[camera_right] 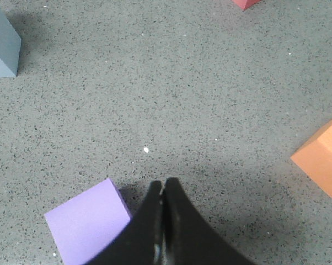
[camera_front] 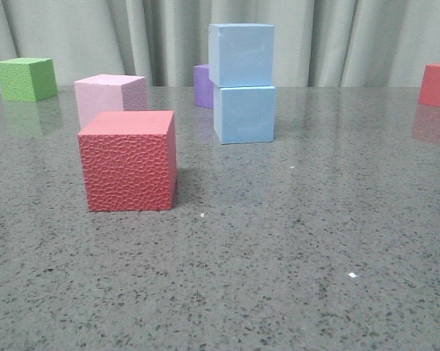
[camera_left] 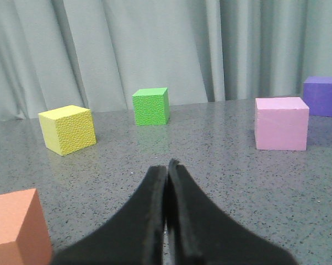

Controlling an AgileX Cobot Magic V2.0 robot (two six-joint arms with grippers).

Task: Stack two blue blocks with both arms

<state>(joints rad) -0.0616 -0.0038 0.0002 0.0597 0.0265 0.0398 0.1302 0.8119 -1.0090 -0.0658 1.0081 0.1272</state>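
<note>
left gripper has its fingers pressed together with nothing between them, low over the grey table, pointing toward a green cube, with a yellow cube off to one side, a pink cube to the other, a purple cube just past it and an orange cube close in at the frame edge. right gripper is the same, fingers closed on nothing, looking down at bare table with a light purple cube just beside the fingertips, another orange cube out to the side and a bluish block corner at the far edge (likely the stack's base, can't confirm). neither arm shows in the front view. there the upper blue block sits on the lower blue block, faces touching, top one shifted slightly to the left but resting flat, well back on the table, right of the pink cube and behind the textured red cube; another red cube is at the far right edge. judgement: stacking looks done, both grippers clear of the stack, nothing left except maybe parking the arms. the slight offset doesn't look risky.
</note>
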